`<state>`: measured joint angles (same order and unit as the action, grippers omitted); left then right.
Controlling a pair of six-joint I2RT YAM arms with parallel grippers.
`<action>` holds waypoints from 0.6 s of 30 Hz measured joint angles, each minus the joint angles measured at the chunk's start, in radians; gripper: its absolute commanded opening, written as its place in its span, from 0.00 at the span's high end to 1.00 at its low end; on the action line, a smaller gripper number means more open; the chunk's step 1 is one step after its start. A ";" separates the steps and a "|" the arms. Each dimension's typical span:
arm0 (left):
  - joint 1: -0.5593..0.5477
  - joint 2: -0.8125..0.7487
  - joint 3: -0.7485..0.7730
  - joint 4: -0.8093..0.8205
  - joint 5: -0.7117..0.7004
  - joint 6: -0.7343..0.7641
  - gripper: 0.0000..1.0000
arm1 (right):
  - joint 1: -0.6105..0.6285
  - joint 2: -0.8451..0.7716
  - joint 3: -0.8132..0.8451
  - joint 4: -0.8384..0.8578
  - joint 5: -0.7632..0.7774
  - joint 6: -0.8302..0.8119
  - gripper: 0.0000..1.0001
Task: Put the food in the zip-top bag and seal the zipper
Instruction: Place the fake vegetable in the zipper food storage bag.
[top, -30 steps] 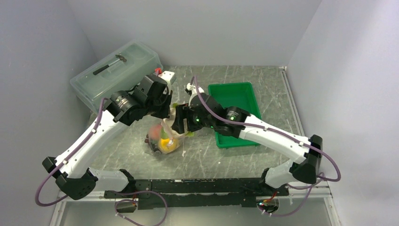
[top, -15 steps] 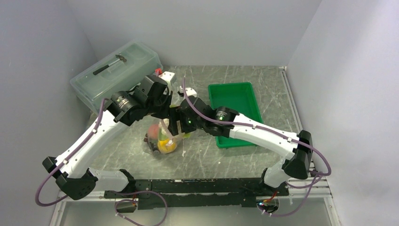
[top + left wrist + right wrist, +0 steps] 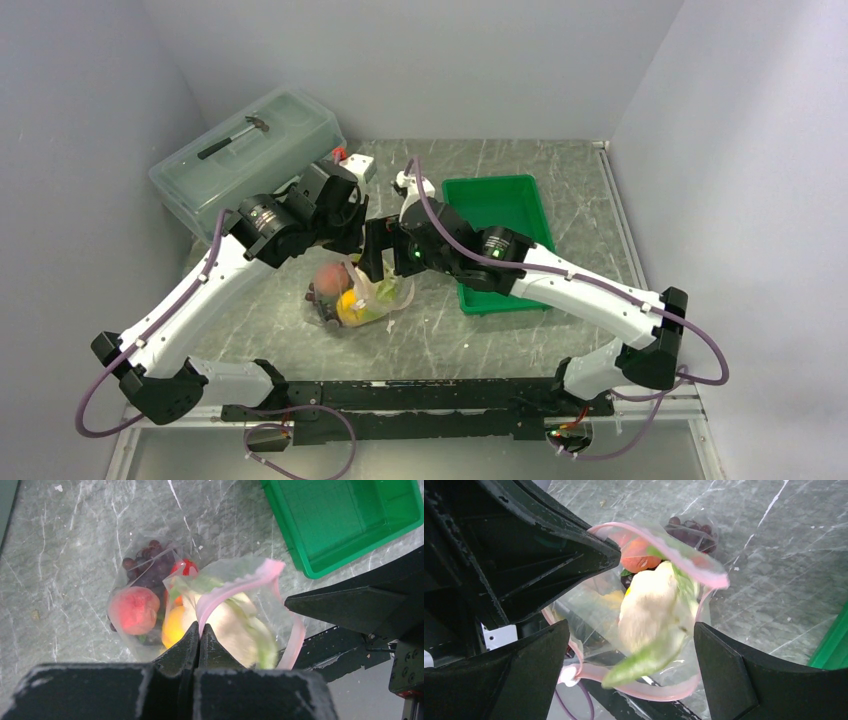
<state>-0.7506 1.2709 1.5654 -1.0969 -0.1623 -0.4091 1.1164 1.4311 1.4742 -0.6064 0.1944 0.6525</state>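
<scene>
The clear zip-top bag (image 3: pixel 372 296) hangs in the middle of the table with its mouth held up. My left gripper (image 3: pixel 199 626) is shut on the pink zipper (image 3: pixel 235 585) at the mouth's edge. Inside lie a peach (image 3: pixel 134 610), dark grapes (image 3: pixel 147 565), an orange (image 3: pixel 172 625) and a red pepper (image 3: pixel 184 567). The white cauliflower (image 3: pixel 649 607) with green leaves, blurred, sits in the bag's mouth between the wide-apart fingers of my right gripper (image 3: pixel 631 626), which is open and touches nothing. Both grippers (image 3: pixel 352 245) (image 3: pixel 375 262) meet above the bag.
An empty green tray (image 3: pixel 495 215) lies right of the bag, close behind my right arm. A translucent lidded box (image 3: pixel 290 125) with a hammer (image 3: pixel 232 135) on top stands at the back left. A small white part of my left wrist sits beside it.
My right gripper has opened wide and let go of the cauliflower, which has dropped into the bag's mouth. The left gripper has kept its hold on the zipper.
</scene>
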 measured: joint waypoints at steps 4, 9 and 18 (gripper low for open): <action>0.000 0.000 0.000 -0.001 0.000 0.000 1.00 | 0.000 -0.012 -0.001 0.000 0.019 -0.002 0.03; 0.000 0.000 0.000 -0.001 0.000 0.000 1.00 | 0.000 -0.074 -0.016 0.001 0.064 -0.001 0.09; 0.000 0.000 0.000 -0.001 0.000 0.000 1.00 | 0.000 -0.151 -0.095 -0.007 0.132 0.026 0.19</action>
<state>-0.7506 1.2705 1.5654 -1.0977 -0.1627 -0.4088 1.1164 1.2797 1.3796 -0.6136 0.3260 0.6781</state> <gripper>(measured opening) 0.012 0.845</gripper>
